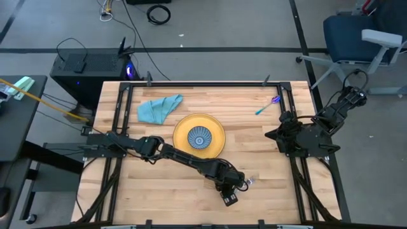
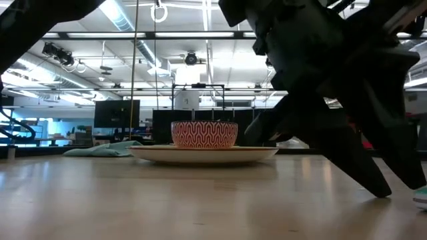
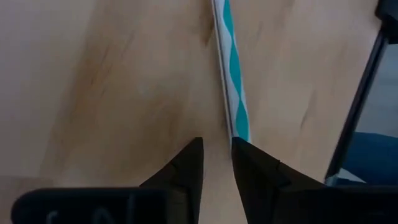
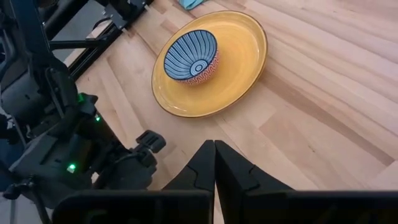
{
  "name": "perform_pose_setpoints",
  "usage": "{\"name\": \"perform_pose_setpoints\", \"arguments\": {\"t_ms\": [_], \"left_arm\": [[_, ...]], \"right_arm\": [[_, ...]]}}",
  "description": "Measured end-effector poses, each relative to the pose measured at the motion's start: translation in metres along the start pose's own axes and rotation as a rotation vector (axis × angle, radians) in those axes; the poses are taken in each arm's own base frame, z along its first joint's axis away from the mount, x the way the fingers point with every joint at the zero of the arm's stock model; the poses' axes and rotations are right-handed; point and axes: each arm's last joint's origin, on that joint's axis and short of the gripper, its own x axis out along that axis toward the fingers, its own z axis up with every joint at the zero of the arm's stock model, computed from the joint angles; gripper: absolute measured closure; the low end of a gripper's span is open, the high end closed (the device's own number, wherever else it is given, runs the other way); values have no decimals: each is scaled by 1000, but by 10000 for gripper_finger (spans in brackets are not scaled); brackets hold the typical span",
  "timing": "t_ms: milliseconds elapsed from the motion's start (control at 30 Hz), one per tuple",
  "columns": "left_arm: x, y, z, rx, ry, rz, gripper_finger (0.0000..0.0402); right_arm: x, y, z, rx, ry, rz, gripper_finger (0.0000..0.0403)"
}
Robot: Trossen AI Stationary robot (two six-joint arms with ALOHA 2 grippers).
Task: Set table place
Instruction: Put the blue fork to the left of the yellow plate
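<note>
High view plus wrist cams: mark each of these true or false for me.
1. The bowl sits on the yellow plate. True.
2. The teal cloth lies on the plate. False; it lies on the table, beside the plate.
3. The left hand is down by a teal-and-white striped utensil. True.
4. The right hand grips the bowl. False; its fingers are closed and hold nothing.
5. The utensil with the purple end rests in the bowl. False; it lies on the table near the right arm.
</note>
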Motion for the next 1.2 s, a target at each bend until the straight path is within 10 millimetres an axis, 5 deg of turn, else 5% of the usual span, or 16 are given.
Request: {"name": "perform_pose_setpoints", "arguments": {"t_ms": [467,1200], "left_arm": [[-13,-18,11,36,-67,-113,319],[17,0,-2,-16,21,-23,319]], "right_arm": [[0,0,0,-9,-3,-1,391],[3,2,-2,-31,5,-21,391]]}}
